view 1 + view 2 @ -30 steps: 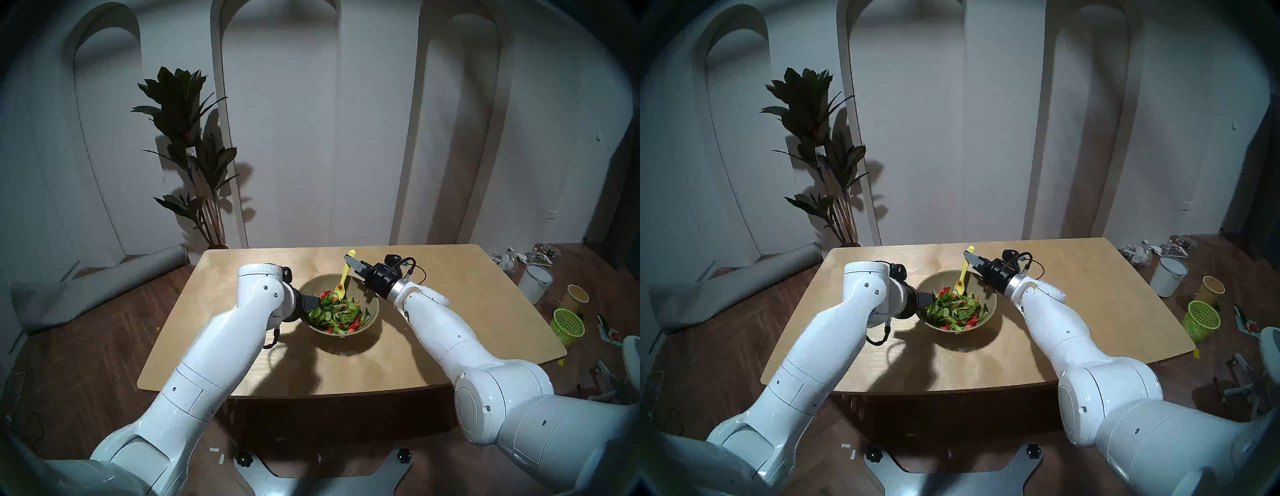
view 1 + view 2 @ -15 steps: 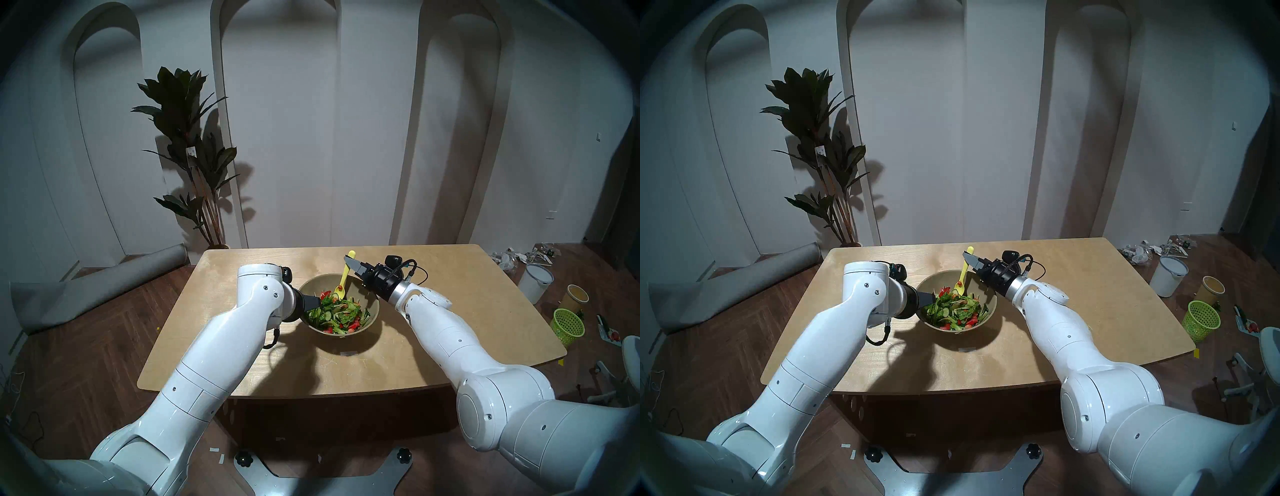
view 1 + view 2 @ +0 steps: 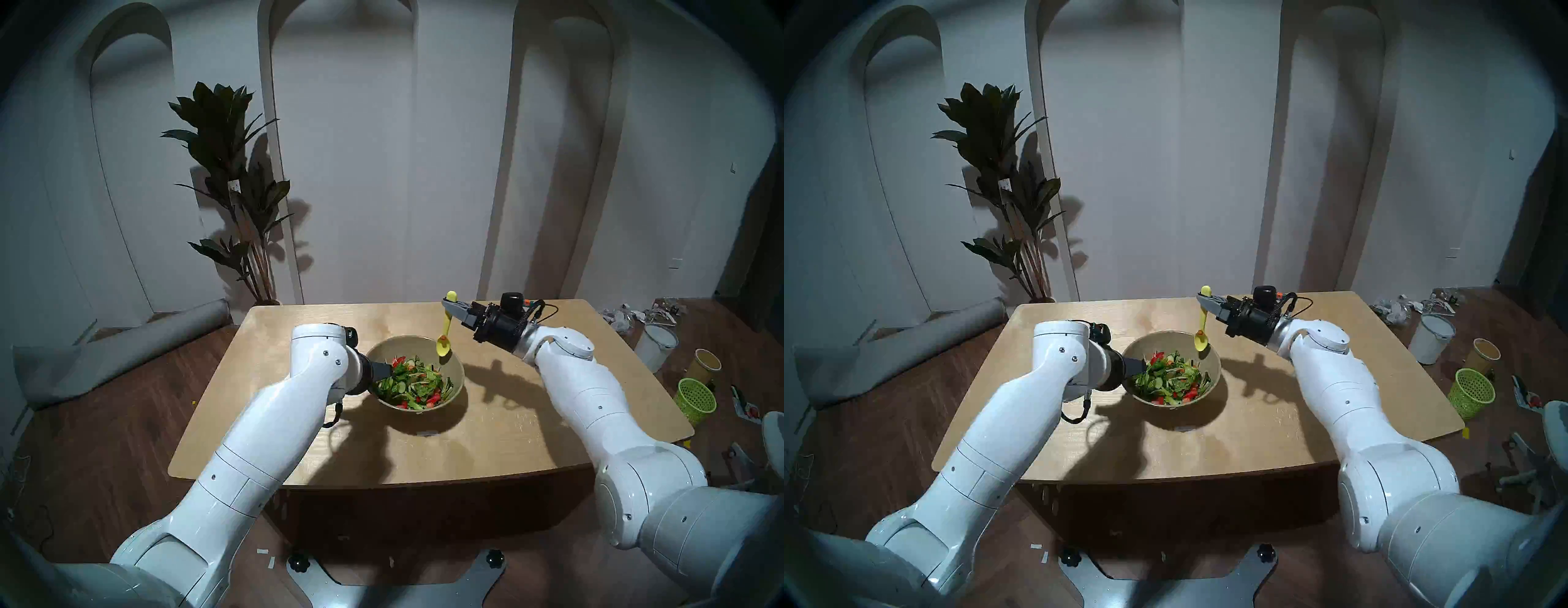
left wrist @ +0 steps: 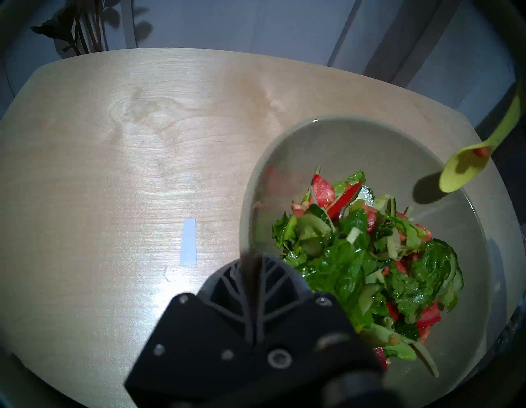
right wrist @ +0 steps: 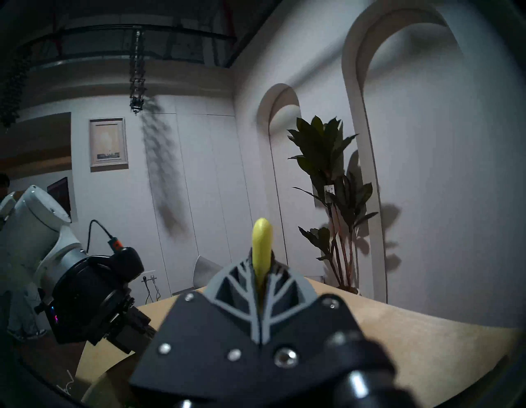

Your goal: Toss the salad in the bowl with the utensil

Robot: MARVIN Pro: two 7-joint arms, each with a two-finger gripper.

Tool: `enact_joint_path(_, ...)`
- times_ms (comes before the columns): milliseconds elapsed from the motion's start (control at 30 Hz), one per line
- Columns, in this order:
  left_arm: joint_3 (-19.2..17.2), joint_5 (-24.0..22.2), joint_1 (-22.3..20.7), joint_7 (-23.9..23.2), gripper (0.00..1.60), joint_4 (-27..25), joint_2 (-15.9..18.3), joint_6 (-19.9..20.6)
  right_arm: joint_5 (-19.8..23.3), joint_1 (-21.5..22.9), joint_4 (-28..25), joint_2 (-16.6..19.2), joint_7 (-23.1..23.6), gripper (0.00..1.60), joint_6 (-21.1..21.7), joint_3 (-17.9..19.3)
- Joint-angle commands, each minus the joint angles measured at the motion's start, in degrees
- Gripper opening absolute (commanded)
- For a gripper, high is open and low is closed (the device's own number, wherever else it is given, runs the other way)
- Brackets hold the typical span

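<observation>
Two pincers busy at once: my left pincer [image 3: 384, 370] is clamped on the near-left rim of the bowl [image 3: 454, 367], one finger [image 4: 227, 285] outside the wall and one inside, and my right pincer [image 3: 450, 306] is closed tight on the handle of the spoon [image 3: 445, 329] close to its top end, with only a short stub of handle poking out above the fingers [image 5: 280, 287]. Spoon hangs nearly straight down from that grip, scoop lowest, hovering over the far-right rim of the bowl and clear of the food; a small red bit sits stuck in the scoop where it meets the handle. Salad [image 3: 413, 384] lies heaped toward the near side of the bowl, below and to the left of the scoop, well apart from my right pincer, and just beside my left fingertip. Bowl rests on the wooden table [image 3: 530, 424]. My guess is the step is lifting the spoon up out of the bowl. To do it well: raise the scoop well clear of the rim. Go slowly, since a grip that high on the handle lets the spoon swing, and keep the left clamp firm so the bowl doesn't skid or tip.
</observation>
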Motion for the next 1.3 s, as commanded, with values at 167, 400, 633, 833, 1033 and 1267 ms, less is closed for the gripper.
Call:
enact_joint_path(167,-0.02,0.11,-0.23,0.73,0.0,-0.16,0.11,-0.08,2.52,-8.81,-10.26,-0.15,1.34,0.0,6.58,0.84)
enact_joint_path(400,-0.08,0.02,-0.24,1.04,0.0,-0.18,0.0,-0.08,1.81,-14.99,-16.05,-2.76,-6.77,0.0,8.11,2.53)
enact_joint_path(633,-0.16,-0.1,-0.24,1.32,0.0,-0.2,-0.1,-0.08,0.0,-15.67,-20.63,-2.44,-12.71,0.0,7.24,3.17)
enact_joint_path(833,-0.11,-0.02,-0.24,1.14,0.0,-0.19,-0.04,-0.08,-1.16,-15.85,-24.64,-2.37,-16.54,0.0,8.04,4.02)
enact_joint_path(1033,-0.14,-0.06,-0.24,1.24,0.0,-0.19,-0.08,-0.08,-3.87,-16.66,-29.79,-2.24,-20.88,0.0,10.32,3.58)
enact_joint_path(1267,-0.3,-0.3,-0.23,1.77,0.0,-0.21,-0.29,-0.08,-6.19,-18.94,-31.25,-3.46,-24.81,0.0,13.22,2.46)
